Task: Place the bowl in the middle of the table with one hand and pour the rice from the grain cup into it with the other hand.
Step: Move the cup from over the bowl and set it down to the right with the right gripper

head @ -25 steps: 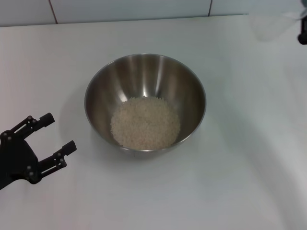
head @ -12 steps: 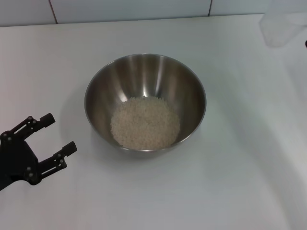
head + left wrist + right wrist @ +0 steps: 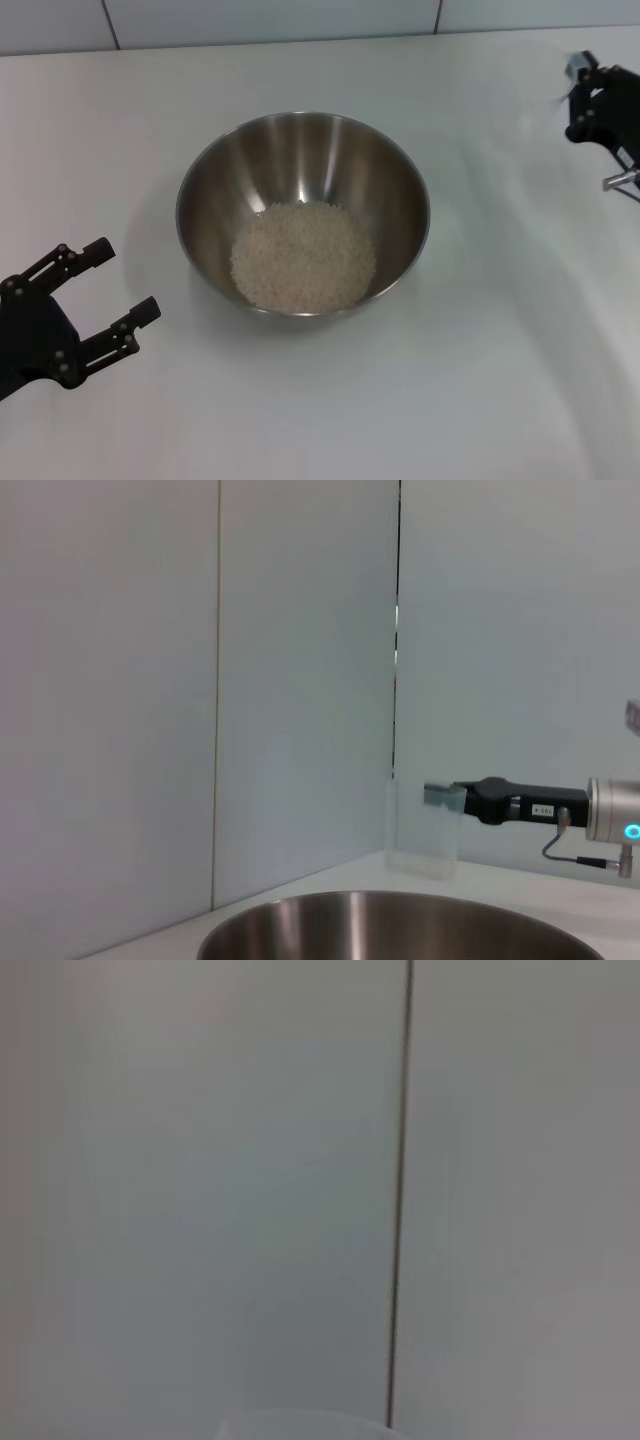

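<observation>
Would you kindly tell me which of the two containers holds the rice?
The bowl, the wide steel one: the rice lies heaped in its bottom. The small translucent grain cup looks empty.

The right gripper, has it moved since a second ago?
Yes. In the head view the right gripper now sits lower and farther in from the table's far right corner, toward the unmoved bowl.

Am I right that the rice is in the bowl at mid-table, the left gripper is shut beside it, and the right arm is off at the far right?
Not quite. The head view shows the left gripper open, its fingers spread, empty, beside the bowl. The rest holds: the rice lies in the bowl at mid-table, and the right gripper is at the far right.
</observation>
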Controlling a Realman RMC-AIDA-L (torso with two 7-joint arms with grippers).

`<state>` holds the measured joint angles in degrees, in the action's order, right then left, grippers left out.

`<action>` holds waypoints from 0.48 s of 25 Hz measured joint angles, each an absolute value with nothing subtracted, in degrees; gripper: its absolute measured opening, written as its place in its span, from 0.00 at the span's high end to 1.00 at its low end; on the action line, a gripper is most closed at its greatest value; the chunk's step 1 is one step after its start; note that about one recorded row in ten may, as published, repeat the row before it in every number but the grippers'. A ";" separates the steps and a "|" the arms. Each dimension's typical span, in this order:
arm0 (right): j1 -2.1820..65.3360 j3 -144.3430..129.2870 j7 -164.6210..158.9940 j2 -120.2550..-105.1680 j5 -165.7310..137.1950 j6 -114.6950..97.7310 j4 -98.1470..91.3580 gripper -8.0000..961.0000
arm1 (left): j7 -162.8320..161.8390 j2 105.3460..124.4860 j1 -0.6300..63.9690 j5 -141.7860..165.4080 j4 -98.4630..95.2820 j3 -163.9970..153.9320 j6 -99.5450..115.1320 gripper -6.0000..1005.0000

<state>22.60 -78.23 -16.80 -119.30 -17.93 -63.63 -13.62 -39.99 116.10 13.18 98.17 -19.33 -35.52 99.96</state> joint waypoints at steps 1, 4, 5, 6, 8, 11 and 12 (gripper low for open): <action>22.80 -78.23 -16.94 -119.30 -18.63 -62.87 -13.48 0.90 | -39.99 116.10 13.18 98.17 -19.33 -35.51 99.99 0.19; 23.56 -78.22 -17.18 -119.32 -20.17 -60.07 -13.08 0.90 | -39.99 116.09 13.18 98.17 -19.33 -35.45 100.02 0.19; 23.87 -78.22 -17.21 -119.34 -20.57 -59.27 -12.76 0.90 | -39.99 116.07 13.18 98.16 -19.33 -35.43 100.02 0.19; 24.21 -78.22 -17.21 -119.35 -20.87 -58.69 -12.31 0.90 | -39.99 116.05 13.18 98.17 -19.33 -35.44 100.03 0.19; 24.85 -78.22 -17.20 -119.38 -21.10 -58.09 -11.23 0.90 | -39.99 116.02 13.11 98.17 -19.34 -35.52 100.10 0.19; 25.43 -78.22 -17.20 -119.43 -21.12 -57.16 -10.46 0.90 | -39.99 115.95 12.99 98.17 -19.34 -35.63 100.23 0.19; 25.52 -78.22 -17.21 -119.45 -21.18 -56.70 -10.41 0.90 | -39.99 115.95 12.99 98.17 -19.34 -35.63 100.23 0.19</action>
<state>25.51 -78.22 -17.21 -119.45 -21.18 -56.70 -10.41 -39.99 115.95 12.99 98.17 -19.34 -35.63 100.23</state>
